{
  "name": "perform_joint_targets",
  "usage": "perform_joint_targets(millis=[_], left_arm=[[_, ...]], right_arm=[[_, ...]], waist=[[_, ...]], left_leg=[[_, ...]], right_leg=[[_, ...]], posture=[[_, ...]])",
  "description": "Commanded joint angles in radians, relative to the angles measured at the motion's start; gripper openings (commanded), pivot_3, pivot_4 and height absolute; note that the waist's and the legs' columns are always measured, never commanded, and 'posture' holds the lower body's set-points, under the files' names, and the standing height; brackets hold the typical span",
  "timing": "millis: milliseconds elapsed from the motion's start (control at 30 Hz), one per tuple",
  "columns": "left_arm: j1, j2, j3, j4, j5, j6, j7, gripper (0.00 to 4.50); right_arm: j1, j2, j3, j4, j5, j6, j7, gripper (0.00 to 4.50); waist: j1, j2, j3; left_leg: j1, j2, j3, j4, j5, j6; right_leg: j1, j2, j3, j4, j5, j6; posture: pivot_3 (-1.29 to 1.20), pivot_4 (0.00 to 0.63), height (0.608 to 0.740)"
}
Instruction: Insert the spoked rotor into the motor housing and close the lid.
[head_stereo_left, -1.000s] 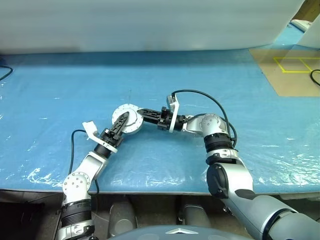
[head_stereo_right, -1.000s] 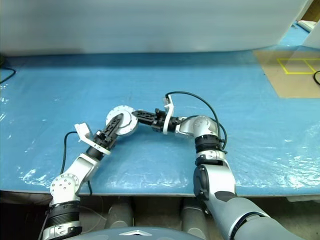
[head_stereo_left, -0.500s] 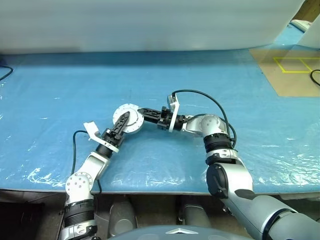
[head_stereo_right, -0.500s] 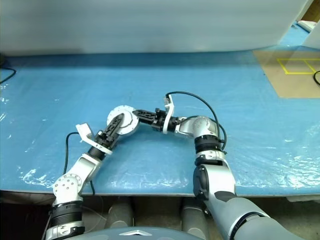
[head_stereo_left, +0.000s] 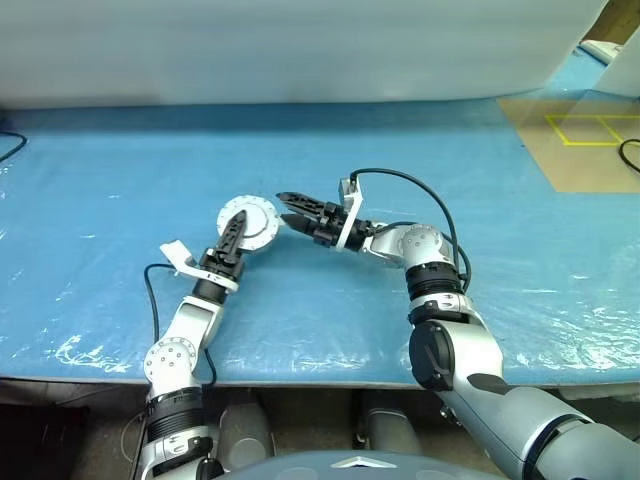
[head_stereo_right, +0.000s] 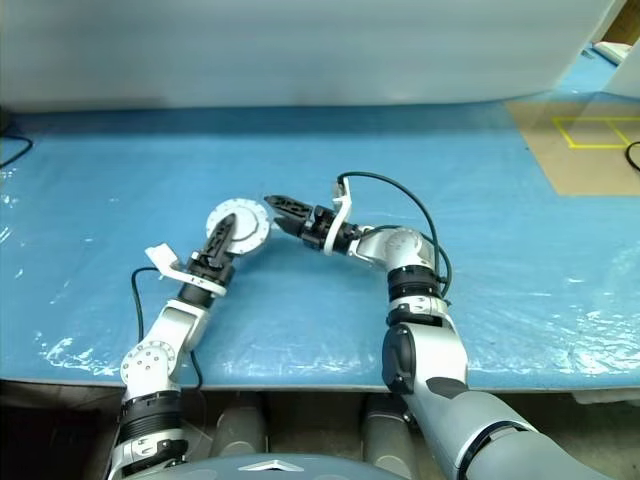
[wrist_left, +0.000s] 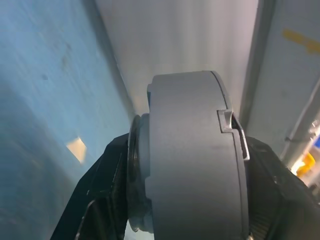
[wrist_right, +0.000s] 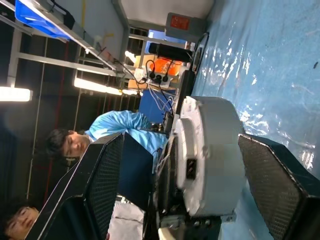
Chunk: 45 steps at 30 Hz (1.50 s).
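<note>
My left gripper (head_stereo_left: 240, 218) is shut on the motor housing (head_stereo_left: 258, 222), a squat silver-grey puck held off the blue table. In the left wrist view its black fingers (wrist_left: 107, 190) clamp the housing's grey wall (wrist_left: 190, 150). A flat white disc that looks like the lid (head_stereo_right: 246, 214) covers the face turned up to the head camera. The spoked rotor is hidden. My right gripper (head_stereo_left: 285, 211) points at the housing from its right, open and just clear of it. In the right wrist view its fingers (wrist_right: 100, 185) stand wide on either side of the housing (wrist_right: 210, 155).
The table's blue plastic sheet (head_stereo_left: 120, 200) runs to a white foam wall at the back. A brown board with yellow tape (head_stereo_left: 590, 140) lies at the back right. A black cable (head_stereo_left: 8, 145) shows at the far left. Two people (wrist_right: 115, 135) show in the right wrist view.
My right gripper has opened and let go of the housing's right side. My left gripper has carried the housing a little left and away from me.
</note>
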Motion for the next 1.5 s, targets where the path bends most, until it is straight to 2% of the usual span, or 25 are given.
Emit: perform_joint_targets(millis=[33,333,700,933,1300,1400,1500], left_arm=[[-0.040,-0.006,0.043,-0.004,0.009,-0.088,0.002,2.71],[-0.106,0.035,0.146,0.113,0.125,-0.326,0.039,2.71],[-0.201,0.156,0.212,0.304,0.205,-0.450,0.016,2.71],[-0.260,0.238,0.197,0.445,0.297,-0.471,-0.006,2.71],[-0.320,0.291,0.213,0.576,0.379,-0.528,-0.018,2.71],[-0.317,0.289,0.226,0.584,0.388,-0.548,-0.008,3.49],[-0.315,0.284,0.246,0.586,0.396,-0.591,0.026,4.47]], right_arm=[[-0.024,0.004,-0.010,-0.023,0.038,-0.004,0.005,3.84],[-0.015,0.006,0.009,-0.036,0.045,0.002,0.016,3.84],[-0.006,0.010,0.029,-0.053,0.043,0.010,0.034,3.84],[-0.003,0.006,0.039,-0.058,0.041,0.009,0.036,3.84],[0.001,0.001,0.046,-0.062,0.039,0.004,0.036,3.84],[0.000,0.002,0.050,-0.059,0.036,-0.001,0.037,3.88],[-0.002,0.001,0.056,-0.056,0.032,-0.007,0.041,3.88]], waist=[[0.000,0.000,0.000],[0.002,-0.002,0.001],[0.005,-0.003,0.001],[0.005,-0.003,0.000],[0.005,-0.003,0.000],[0.004,-0.003,0.000],[0.004,-0.003,0.000]], left_leg=[[0.000,0.000,0.000,0.000,0.000,0.000],[0.000,0.000,0.000,0.000,0.000,0.000],[0.000,0.000,-0.001,0.001,0.000,0.000],[0.000,0.000,-0.001,0.001,0.000,0.000],[0.001,0.000,-0.002,0.001,0.000,0.000],[0.001,0.000,-0.002,0.001,0.000,0.000],[0.002,0.000,-0.002,0.001,0.000,0.000]], right_leg=[[0.000,0.000,0.000,0.000,0.000,0.000],[0.000,0.000,-0.001,0.000,0.000,0.000],[0.000,0.000,-0.001,0.001,0.002,0.003],[0.000,0.000,-0.001,0.003,0.002,0.004],[0.000,0.000,-0.001,0.005,0.002,0.004],[0.000,0.000,-0.001,0.005,0.002,0.004],[0.000,0.000,-0.001,0.006,0.001,0.002]], posture=[[0.00,0.150,0.740],[0.00,0.150,0.740],[0.00,0.150,0.740],[0.00,0.150,0.740],[0.00,0.150,0.740],[0.00,0.150,0.740],[0.00,0.150,0.740]])
